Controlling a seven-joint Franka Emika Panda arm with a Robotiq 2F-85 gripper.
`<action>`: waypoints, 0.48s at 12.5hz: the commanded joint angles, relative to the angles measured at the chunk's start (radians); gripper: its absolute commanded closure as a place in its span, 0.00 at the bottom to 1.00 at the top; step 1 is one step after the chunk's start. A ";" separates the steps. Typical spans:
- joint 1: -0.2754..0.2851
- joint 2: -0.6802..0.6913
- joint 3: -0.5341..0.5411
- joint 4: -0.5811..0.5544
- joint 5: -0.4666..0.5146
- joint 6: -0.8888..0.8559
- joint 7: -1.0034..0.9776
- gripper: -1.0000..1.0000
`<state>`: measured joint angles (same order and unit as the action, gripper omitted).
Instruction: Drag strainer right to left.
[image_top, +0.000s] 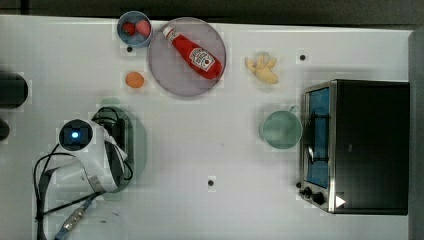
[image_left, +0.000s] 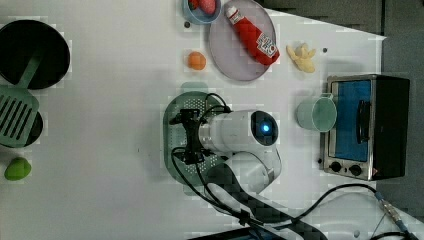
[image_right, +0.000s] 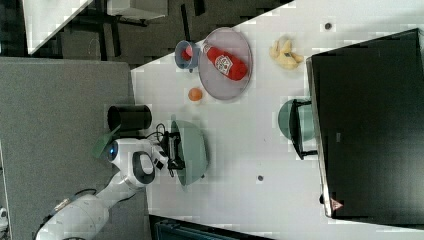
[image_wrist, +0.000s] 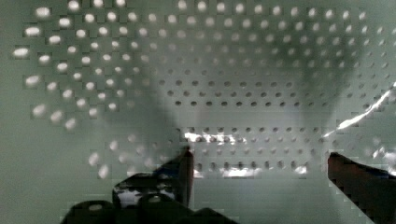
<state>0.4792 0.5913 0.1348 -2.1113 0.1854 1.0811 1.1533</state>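
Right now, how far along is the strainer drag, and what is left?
Looks nearly done: the strainer sits at the top view's left, far from the green cup and toaster oven on the top view's right. In hand: the end effector is down inside it, fingers apart over the perforated floor, gripping nothing. Left, probably: lift the arm out, unless more leftward travel is wanted.
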 joint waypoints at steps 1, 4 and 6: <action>0.042 0.002 0.034 0.076 -0.014 0.014 0.163 0.00; 0.081 0.043 0.033 0.138 -0.014 0.014 0.202 0.00; 0.103 0.071 0.034 0.173 -0.014 0.014 0.202 0.00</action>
<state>0.5518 0.6562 0.1620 -1.9766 0.1836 1.0820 1.2793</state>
